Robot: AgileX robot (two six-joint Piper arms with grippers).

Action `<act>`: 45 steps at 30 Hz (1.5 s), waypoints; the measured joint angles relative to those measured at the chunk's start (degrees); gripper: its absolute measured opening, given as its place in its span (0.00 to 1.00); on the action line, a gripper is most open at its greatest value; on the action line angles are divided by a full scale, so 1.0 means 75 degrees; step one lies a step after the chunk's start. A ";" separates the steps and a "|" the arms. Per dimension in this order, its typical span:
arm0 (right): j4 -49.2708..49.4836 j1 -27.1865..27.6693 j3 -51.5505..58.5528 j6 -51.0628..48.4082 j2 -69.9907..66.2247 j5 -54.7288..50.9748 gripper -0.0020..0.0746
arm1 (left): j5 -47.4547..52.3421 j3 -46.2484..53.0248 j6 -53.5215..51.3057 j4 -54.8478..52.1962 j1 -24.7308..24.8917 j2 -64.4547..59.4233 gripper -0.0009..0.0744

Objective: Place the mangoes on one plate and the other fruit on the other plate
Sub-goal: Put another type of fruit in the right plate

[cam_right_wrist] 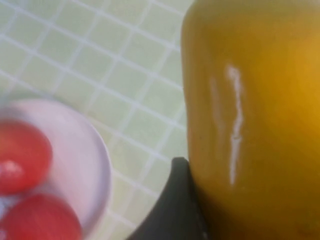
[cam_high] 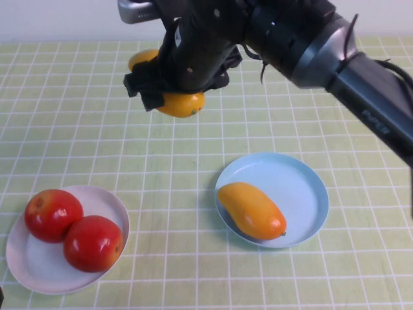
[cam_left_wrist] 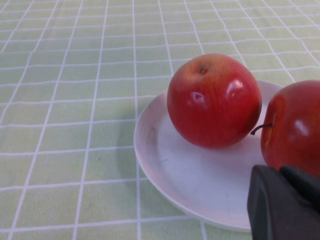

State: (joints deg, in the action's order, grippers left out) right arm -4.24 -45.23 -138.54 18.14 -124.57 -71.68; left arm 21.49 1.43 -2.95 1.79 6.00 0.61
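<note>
My right gripper [cam_high: 169, 90] hangs above the far middle of the table, shut on a yellow-orange mango [cam_high: 182, 103]. That mango [cam_right_wrist: 250, 110] fills the right part of the right wrist view, pressed against one dark finger [cam_right_wrist: 172, 205]. A second, deeper orange mango [cam_high: 251, 210] lies in the light blue plate [cam_high: 303, 187]. Two red apples [cam_high: 53, 214] [cam_high: 93, 243] rest side by side on the white plate [cam_high: 26, 265] at the near left. My left gripper [cam_left_wrist: 280, 175] is shut with nothing in it, just beside the apple with the stem [cam_left_wrist: 295, 125] and over the white plate's rim [cam_left_wrist: 175, 170].
A green checked cloth [cam_high: 161, 161] covers the whole table. The right arm's dark body [cam_high: 361, 84] stretches from the right edge across the far side. Bare cloth lies between the two plates.
</note>
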 joint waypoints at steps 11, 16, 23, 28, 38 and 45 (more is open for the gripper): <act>-0.0361 0.0629 0.5464 -0.0023 0.2640 0.0314 0.75 | 0.0000 0.0000 0.0000 0.0000 0.0000 0.0000 0.01; -0.0303 0.1175 0.6861 -0.0023 0.2789 0.0799 0.75 | 0.0000 0.0000 0.0000 0.0000 0.0000 0.0000 0.01; -0.0242 0.1523 0.7220 -0.0023 0.2541 0.1362 0.75 | 0.0000 0.0000 0.0000 0.0000 0.0000 0.0000 0.01; 0.0070 0.1523 0.7220 -0.0038 0.2285 0.1423 0.75 | 0.0000 0.0000 0.0000 0.0000 0.0000 0.0000 0.01; 0.0147 0.1523 0.7220 -0.0052 0.1933 0.1423 0.89 | 0.0000 0.0000 0.0000 0.0000 0.0000 0.0000 0.01; 0.0162 0.1523 0.7220 -0.0052 0.2391 0.1214 0.93 | 0.0000 0.0000 0.0000 0.0000 0.0000 0.0000 0.01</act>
State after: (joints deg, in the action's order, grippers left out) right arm -3.03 -33.80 -84.39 17.75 -106.64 -62.57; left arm 21.49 1.43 -2.95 1.79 6.00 0.61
